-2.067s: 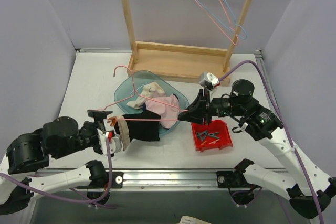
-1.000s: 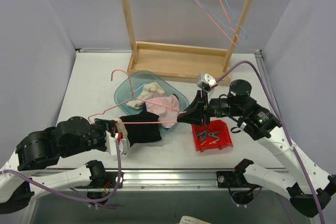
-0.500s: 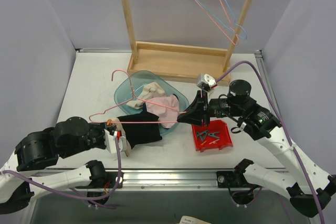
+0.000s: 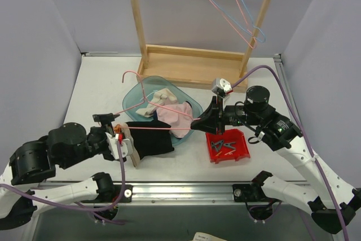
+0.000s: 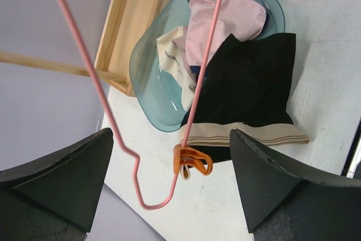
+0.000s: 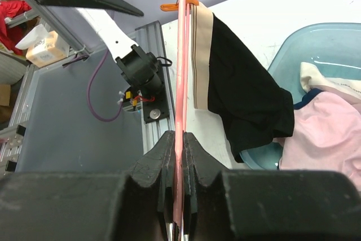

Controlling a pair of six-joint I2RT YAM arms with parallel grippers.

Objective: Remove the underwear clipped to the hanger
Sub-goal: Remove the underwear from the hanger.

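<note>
My right gripper is shut on one end of a pink wire hanger and holds it level above the table; the grip shows in the right wrist view. A black underwear with a beige waistband hangs from the hanger's far end, pinned by an orange clothespin. My left gripper is open, its jaws on either side of the clothespin without touching it. The black underwear drapes partly over a teal bowl. Pale pink underwear lies in the bowl.
A cream cloth also lies in the bowl. A red tray of loose clothespins sits right of the bowl, under my right arm. A wooden rack stands at the back, with pink and blue hangers on it.
My left arm has drawn back a little to the left and its open jaws now frame the orange clothespin. The hanger's hook end has swung slightly right. The right gripper keeps its hold.
</note>
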